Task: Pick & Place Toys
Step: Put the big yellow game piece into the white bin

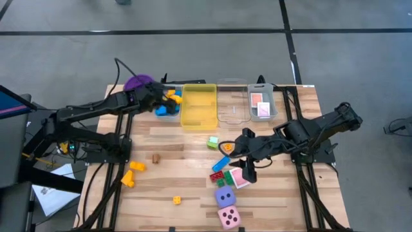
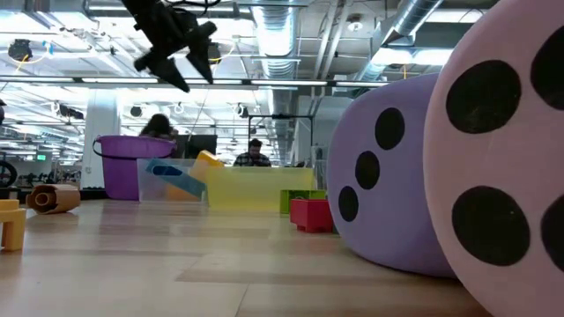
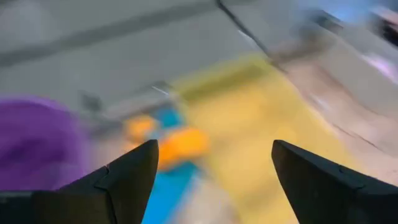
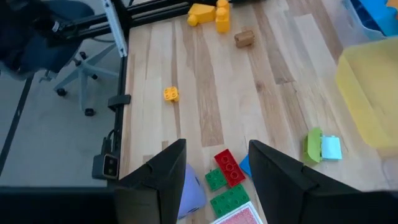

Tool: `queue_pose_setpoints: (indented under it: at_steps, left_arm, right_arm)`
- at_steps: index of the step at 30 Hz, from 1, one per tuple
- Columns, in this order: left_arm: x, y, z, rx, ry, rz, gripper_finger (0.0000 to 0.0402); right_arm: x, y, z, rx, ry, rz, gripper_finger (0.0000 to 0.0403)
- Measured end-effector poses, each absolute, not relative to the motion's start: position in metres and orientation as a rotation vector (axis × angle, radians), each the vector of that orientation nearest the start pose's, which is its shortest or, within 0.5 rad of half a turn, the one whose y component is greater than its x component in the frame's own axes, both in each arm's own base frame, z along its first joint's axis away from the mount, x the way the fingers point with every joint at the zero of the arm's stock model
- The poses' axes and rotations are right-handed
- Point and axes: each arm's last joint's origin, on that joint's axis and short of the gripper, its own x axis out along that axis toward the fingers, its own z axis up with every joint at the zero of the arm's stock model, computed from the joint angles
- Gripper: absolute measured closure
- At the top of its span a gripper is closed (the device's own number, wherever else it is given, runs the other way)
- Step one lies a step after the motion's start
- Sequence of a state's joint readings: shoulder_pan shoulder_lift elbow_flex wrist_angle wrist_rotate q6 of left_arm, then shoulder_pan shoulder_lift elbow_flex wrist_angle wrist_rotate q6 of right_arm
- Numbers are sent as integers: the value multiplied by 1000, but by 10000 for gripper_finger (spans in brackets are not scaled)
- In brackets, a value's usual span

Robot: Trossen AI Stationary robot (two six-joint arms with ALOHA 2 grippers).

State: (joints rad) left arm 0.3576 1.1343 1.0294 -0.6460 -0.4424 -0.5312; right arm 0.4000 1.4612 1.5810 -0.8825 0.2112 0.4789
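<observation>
Above the clear tray (image 1: 168, 111), left fingers (image 3: 127, 171) seemingly spread.

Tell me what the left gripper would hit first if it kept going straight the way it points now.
Probably the orange and blue bricks in the clear tray, seen between the open fingers of the left gripper. The wrist view is blurred, so depth is uncertain.

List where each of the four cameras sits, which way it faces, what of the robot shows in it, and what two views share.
High view: overhead, looking straight down; both arms show, left gripper over the clear tray, right gripper by the red brick.
Low view: table height, looking across; purple die and pink die loom close, one gripper overhead.
Left wrist view: looks past its open fingers at bricks in the tray.
Right wrist view: looks past its fingers at the tabletop.
Shared: the yellow tray appears in high and low views.
</observation>
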Motion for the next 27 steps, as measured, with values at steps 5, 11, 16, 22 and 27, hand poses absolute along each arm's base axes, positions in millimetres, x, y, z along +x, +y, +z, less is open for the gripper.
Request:
queue_pose_setpoints:
  at_steps: [5,11,16,22,27]
  left_arm:
    - [219,67,311,-672,665,402,99]
    - [228,11,311,-738,783,53,114]
    - [225,-33,305,-641,897,-51,121]
    - [202,-56,292,-496,1115,10,121]
    - [186,-55,285,-348,1233,127,120]
  right_arm:
    - [272,118,388,176,751,42,235]
    - [272,119,388,175,752,48,235]
    - [272,119,388,204,752,36,235]
    - [272,119,389,210,748,36,235]
    - [274,116,389,206,737,6,235]
